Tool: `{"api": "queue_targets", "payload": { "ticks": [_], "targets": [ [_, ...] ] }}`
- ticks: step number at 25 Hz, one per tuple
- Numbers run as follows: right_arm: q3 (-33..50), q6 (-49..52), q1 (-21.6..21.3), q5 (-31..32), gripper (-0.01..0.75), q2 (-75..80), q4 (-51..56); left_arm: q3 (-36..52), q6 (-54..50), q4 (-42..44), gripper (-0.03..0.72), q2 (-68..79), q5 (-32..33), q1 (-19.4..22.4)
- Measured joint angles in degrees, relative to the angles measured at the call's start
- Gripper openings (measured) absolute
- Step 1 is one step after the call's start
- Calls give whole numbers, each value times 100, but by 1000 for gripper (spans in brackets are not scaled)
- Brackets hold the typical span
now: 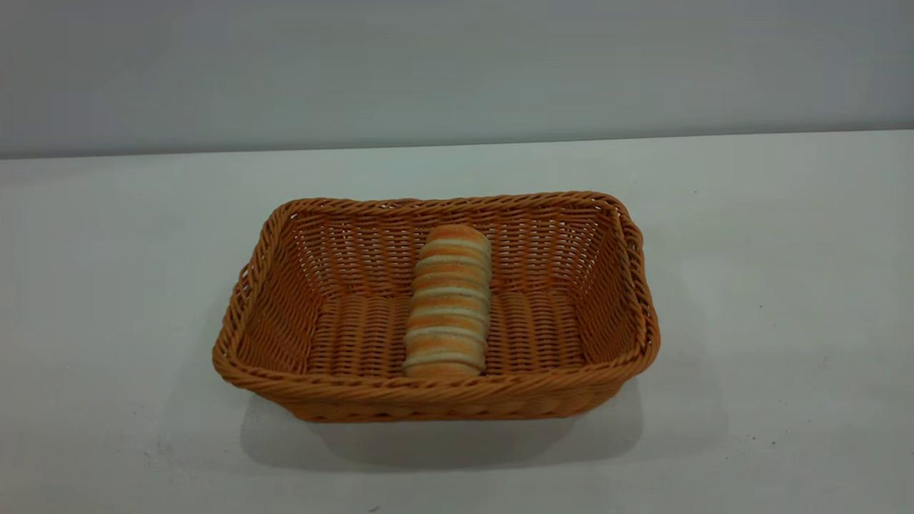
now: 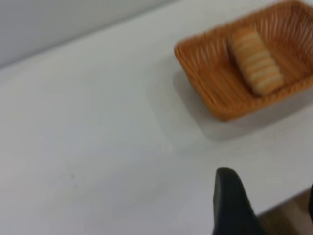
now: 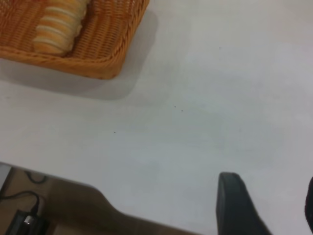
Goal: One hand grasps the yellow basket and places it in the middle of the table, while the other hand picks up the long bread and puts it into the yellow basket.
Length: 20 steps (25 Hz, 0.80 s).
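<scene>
A plain grey wall (image 1: 457,64) rises behind the tabletop. Below the tabletop's edge, brown floor (image 3: 63,205) shows, with a black cable (image 3: 22,196) and small dark box (image 3: 27,223).

orange-tan woven basket (image 1: 285,371), orange-and-cream striped bread (image 1: 448,303), white table (image 1: 771,300)

Exterior: front, slightly raised, near yellow basket (image 1: 435,389); both wrist views: high, oblique, sharing basket from opposite sides

The left gripper (image 2: 266,205) and the right gripper (image 3: 266,205) both hang over bare table (image 1: 785,285), well away from the yellow basket (image 1: 435,392). Only its tall sides and the long bread (image 1: 448,303) inside block the way.
</scene>
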Motion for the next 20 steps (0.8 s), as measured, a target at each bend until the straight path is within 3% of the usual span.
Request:
{"api": "queue_targets", "payload": {
  "ticks": [10, 20],
  "targets": [
    [0, -8, 0, 0, 333, 0, 0, 1044, 39, -197, 450, -562, -98, 0],
    [0, -450, 0, 0, 333, 0, 0, 1140, 40, -197, 450, -568, -95, 0]
  ]
}}
